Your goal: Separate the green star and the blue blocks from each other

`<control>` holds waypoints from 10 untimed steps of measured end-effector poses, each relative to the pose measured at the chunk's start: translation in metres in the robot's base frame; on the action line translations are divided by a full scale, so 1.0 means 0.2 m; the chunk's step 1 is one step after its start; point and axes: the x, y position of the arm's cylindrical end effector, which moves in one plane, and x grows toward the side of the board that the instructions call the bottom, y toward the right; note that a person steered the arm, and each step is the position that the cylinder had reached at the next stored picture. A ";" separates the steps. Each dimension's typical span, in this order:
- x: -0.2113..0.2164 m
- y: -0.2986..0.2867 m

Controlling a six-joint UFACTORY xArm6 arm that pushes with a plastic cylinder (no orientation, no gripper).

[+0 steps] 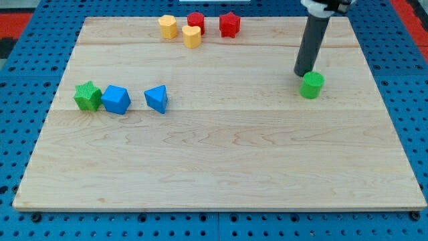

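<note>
The green star (87,96) lies at the view's left on the wooden board, touching the blue cube-like block (116,100) on its right. A blue triangular block (156,98) lies a short gap further right. My tip (303,73) is far off at the view's right, just above and left of a green cylinder (311,85), touching or nearly touching it.
At the view's top sit a yellow block (168,26), a yellow heart-like block (192,36), a red block (196,21) and a red star (229,24). The wooden board (221,161) lies on a blue pegboard (20,67).
</note>
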 end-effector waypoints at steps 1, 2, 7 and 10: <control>0.28 -0.48; 0.62 -0.99; 0.23 -1.89; 0.23 -1.03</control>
